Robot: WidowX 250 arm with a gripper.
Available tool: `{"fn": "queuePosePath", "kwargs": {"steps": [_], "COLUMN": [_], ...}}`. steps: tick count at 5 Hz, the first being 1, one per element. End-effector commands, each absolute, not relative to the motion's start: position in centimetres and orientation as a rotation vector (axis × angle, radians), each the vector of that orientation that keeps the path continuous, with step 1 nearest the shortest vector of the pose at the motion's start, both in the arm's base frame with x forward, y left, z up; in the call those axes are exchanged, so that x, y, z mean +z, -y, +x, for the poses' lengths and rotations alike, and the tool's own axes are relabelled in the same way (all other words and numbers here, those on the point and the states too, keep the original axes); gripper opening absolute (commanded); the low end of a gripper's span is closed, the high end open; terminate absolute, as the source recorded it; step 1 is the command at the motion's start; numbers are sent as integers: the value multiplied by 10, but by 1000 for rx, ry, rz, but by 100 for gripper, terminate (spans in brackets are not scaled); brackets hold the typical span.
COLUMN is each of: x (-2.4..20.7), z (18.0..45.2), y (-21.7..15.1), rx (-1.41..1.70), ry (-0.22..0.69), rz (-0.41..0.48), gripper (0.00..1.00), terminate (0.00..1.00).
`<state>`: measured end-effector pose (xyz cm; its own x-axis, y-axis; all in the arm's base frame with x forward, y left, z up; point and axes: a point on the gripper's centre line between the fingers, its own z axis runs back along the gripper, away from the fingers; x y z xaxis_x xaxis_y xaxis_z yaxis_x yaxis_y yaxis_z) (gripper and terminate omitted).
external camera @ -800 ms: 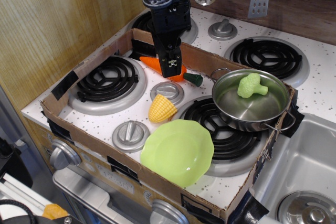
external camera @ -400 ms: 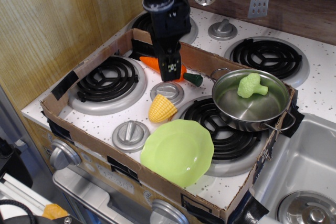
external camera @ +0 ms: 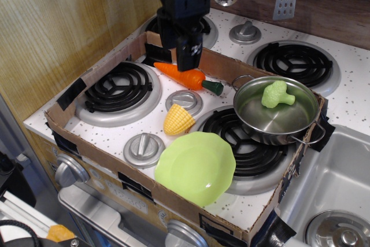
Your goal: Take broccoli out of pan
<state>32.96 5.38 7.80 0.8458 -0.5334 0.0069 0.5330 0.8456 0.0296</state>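
I see the broccoli lying inside the pan, toward its far side, head to the left and stem pointing right. The pan sits on the near right burner, its wire handles at far left and near right. Left of the pan, a carrot lies on the stovetop with its dark green tip toward the pan. Nearer to me, a corn cob rests just beside a round knob, and a lime-green scalloped plate lies tilted at the near edge, leaning on the cardboard wall that rings the stove. My gripper hangs above the carrot's thick end, well apart from the pan; from this angle I cannot tell how wide the fingers stand.
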Motion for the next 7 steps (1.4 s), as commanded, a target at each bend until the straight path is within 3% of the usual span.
{"fn": "queuePosePath", "kwargs": {"steps": [1,2,4,6,7], "x": [132,133,125,105,94], "z": [344,347,352,356,360], "y": [-20,0,35,63,67], "rx": [-95,148,340,265,227], "ry": [73,122,208,195,226], "rz": [45,26,12,91,71], "gripper": [100,100,100,100,100], "terminate": [0,0,0,0,0]}}
